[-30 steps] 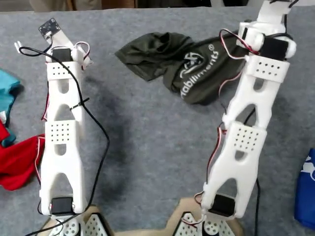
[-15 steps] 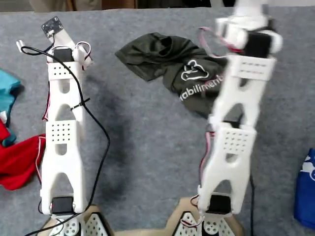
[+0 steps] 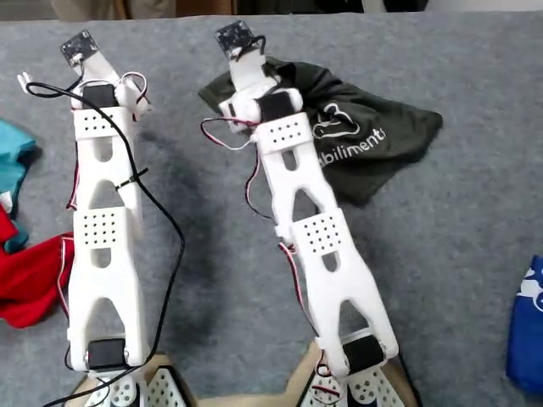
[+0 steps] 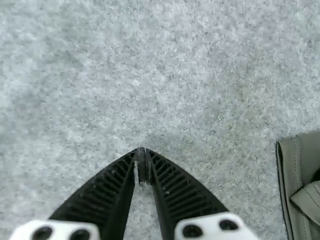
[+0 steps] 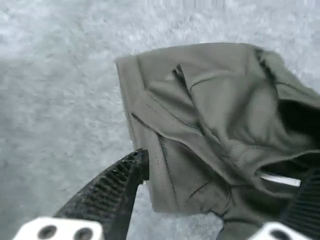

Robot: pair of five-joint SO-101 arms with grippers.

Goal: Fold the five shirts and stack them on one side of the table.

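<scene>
A crumpled dark olive shirt (image 3: 373, 144) with white print lies at the table's far middle. The right arm (image 3: 284, 140) slants across the table, with its wrist over the shirt's left part. In the right wrist view my right gripper (image 5: 227, 170) is open above the shirt's folded hem (image 5: 200, 125), one finger (image 5: 120, 190) at the cloth's edge. The left arm (image 3: 102, 212) stretches along the left side. My left gripper (image 4: 141, 167) is shut with nothing in it, over bare grey table, and the olive shirt's edge (image 4: 300, 175) lies off to one side.
A teal shirt (image 3: 13, 161) and a red shirt (image 3: 30, 280) lie bunched at the left edge. A blue shirt (image 3: 526, 326) sits at the right edge. Grey felt (image 3: 212, 254) covers the table between the arms.
The right arm has swung left, from the olive shirt's right end to its left part. The shirt's right side now lies uncovered and more spread. The left arm barely shifted.
</scene>
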